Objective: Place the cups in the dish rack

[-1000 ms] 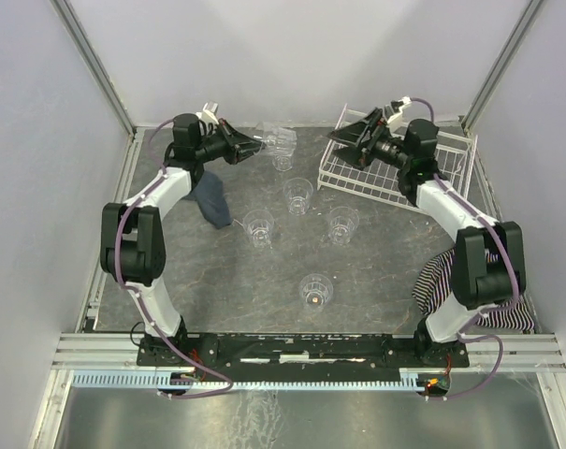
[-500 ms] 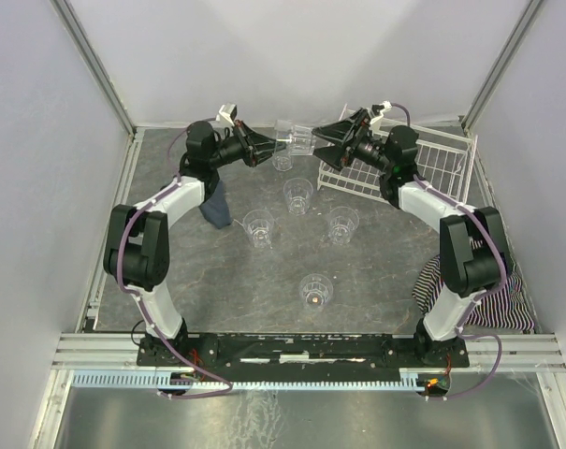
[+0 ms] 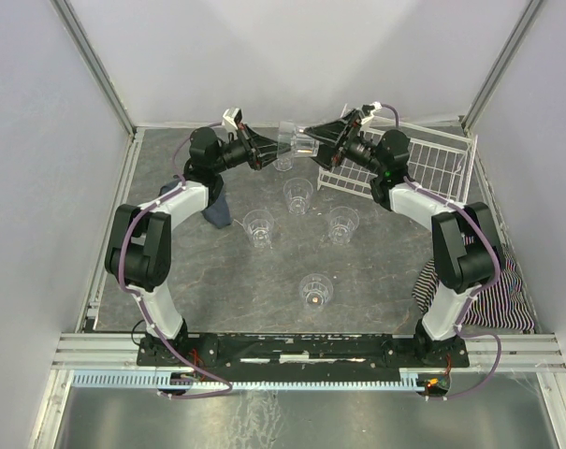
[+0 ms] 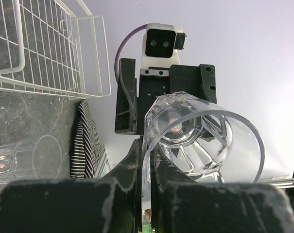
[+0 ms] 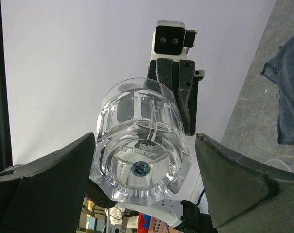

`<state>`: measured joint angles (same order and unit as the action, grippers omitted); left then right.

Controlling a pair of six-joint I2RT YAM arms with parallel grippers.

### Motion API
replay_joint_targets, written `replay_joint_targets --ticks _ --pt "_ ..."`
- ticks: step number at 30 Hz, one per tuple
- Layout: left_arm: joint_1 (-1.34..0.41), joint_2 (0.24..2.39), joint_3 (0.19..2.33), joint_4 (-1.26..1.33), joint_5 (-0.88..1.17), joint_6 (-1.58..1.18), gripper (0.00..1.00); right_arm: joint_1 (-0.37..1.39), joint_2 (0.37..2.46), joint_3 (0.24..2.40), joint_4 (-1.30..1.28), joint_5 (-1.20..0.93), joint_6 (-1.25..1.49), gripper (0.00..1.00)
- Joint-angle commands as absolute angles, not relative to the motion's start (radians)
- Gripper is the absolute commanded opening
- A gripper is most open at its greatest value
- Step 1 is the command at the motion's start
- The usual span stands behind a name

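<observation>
White wire dish rack (image 3: 432, 161) at far right, whole only from above. Left gripper (image 3: 267, 151) clenched on rim of clear faceted cup (image 3: 295, 140), aloft left of rack; right gripper (image 3: 321, 144) spread wide around its base, gaps visible from right wrist only.

Six cups (image 3: 298, 195) in all: five on the tabletop (image 3: 385, 271), and one cup (image 3: 297, 140) up in the air toward twelve o'clock. One dish rack (image 3: 432, 164), at one o'clock. Two cloths: one dark blue cloth (image 3: 217, 208) and one striped cloth (image 3: 484, 299). Two robot arms (image 3: 175, 196).
</observation>
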<state>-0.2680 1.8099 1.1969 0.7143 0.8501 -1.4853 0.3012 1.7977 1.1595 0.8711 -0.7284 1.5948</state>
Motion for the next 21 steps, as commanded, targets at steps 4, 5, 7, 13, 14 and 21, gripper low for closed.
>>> replay_joint_targets --ticks 4,5,7,13,14,21 --pt "-0.273 1.786 1.194 0.831 0.876 -1.552 0.03 0.307 1.811 1.194 1.011 -0.707 1.640 0.51" --pt "-0.274 1.786 1.191 0.831 0.876 -1.551 0.03 0.307 1.812 1.192 1.014 -0.705 1.640 0.40" --pt "-0.273 1.787 1.187 0.830 0.877 -1.546 0.03 0.306 1.815 1.186 1.038 -0.697 1.649 0.24" --pt "-0.270 1.781 1.195 0.730 0.853 -1.450 0.41 0.286 1.805 1.167 1.086 -0.683 1.677 0.03" --pt "-0.269 1.779 1.204 0.693 0.849 -1.420 0.56 0.275 1.789 1.161 1.051 -0.683 1.651 0.02" --pt "-0.252 1.768 1.254 0.501 0.815 -1.258 0.99 0.154 1.667 1.201 0.672 -0.739 1.383 0.01"
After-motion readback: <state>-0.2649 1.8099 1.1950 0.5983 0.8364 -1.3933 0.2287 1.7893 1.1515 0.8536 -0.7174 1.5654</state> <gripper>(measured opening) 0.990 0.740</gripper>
